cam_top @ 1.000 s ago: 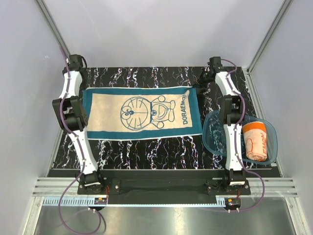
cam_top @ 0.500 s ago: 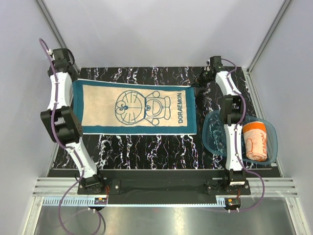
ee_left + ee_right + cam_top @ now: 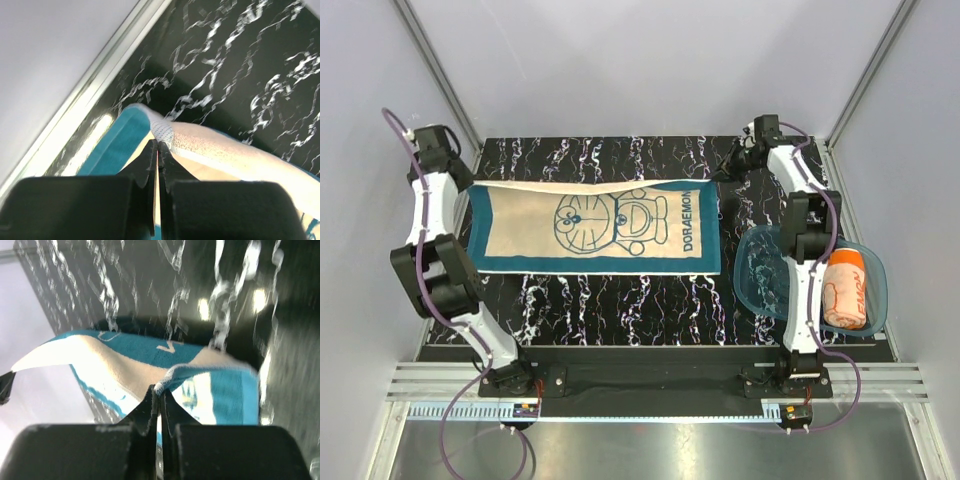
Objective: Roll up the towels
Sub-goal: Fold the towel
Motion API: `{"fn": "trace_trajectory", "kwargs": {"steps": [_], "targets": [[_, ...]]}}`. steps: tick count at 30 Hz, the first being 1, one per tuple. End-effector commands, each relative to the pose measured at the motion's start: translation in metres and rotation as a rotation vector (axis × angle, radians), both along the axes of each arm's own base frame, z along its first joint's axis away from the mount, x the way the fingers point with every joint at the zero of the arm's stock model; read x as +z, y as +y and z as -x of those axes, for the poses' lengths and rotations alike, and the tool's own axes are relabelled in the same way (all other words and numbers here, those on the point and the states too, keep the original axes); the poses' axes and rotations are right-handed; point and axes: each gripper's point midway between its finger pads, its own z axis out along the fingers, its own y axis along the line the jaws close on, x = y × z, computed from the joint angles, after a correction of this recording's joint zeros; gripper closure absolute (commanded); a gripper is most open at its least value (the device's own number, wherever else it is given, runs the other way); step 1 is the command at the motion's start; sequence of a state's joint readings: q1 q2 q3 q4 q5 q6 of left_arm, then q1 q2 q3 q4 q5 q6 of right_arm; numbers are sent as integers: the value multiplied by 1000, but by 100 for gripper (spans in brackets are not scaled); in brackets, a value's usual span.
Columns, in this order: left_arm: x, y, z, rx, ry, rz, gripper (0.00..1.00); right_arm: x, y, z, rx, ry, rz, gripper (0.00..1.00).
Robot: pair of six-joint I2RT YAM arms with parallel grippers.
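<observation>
Near right, the rolled orange towel (image 3: 844, 290) lies in the blue tray (image 3: 760, 272). On the counter (image 3: 620, 297), the teal towel (image 3: 600, 228) is spread cream side up, its far edge apparently lifted. At the far corners, my left fingers (image 3: 150, 161) and right fingers (image 3: 150, 406) are each clamped on a corner of it.

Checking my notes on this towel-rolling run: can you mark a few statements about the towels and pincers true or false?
1. The left pincer is shut on a far corner of the teal towel with a cream centre. True.
2. The right pincer hangs open. False: it is shut on the towel's other far corner.
3. The orange rolled towel lies in the translucent blue plastic tray. True.
4. The teal towel is fully rolled. False: it lies spread on the black marbled table, far edge lifted.
</observation>
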State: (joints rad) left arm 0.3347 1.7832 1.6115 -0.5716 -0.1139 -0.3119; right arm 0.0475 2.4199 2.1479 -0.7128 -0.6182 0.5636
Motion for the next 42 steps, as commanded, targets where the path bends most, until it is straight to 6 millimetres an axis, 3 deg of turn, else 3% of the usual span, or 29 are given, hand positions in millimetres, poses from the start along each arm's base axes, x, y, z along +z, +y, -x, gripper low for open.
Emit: {"fn": "trace_trajectory", "kwargs": {"steps": [1,2,3,5,7,8,9,11,12,14,15,17,18,29,42], "targets": [[32,6,7,23,-154,14,100,68,4,17,35,-146,-28,100],[37,6,12,29,-167,10,100,84,4,24,35,-176,-27,100],[35,5,17,37,-166,17,100,73,4,36,36,-139,-24,100],[29,6,30,60,-161,21,100,86,2,51,43,-161,-16,100],[27,8,39,86,-169,36,100,74,1,70,51,-124,-3,100],[21,7,47,92,-161,46,100,84,1,79,56,-142,-5,100],[19,7,51,100,-161,52,100,71,1,91,60,-114,-4,100],[7,6,64,115,-137,68,100,76,2,107,70,-128,5,100],[3,5,68,120,-133,74,100,58,4,122,75,-81,9,100],[4,7,78,134,-145,66,100,57,5,133,80,-93,14,100],[-7,6,86,142,-128,71,100,42,5,146,84,-55,13,100],[-4,9,95,159,-147,55,100,38,8,156,93,-56,16,100],[-4,10,99,166,-149,50,100,27,9,167,98,-28,18,100],[-31,14,123,209,-88,50,100,-7,16,200,125,32,54,100],[-77,27,137,277,59,72,100,-47,-4,219,76,115,179,100]]}}
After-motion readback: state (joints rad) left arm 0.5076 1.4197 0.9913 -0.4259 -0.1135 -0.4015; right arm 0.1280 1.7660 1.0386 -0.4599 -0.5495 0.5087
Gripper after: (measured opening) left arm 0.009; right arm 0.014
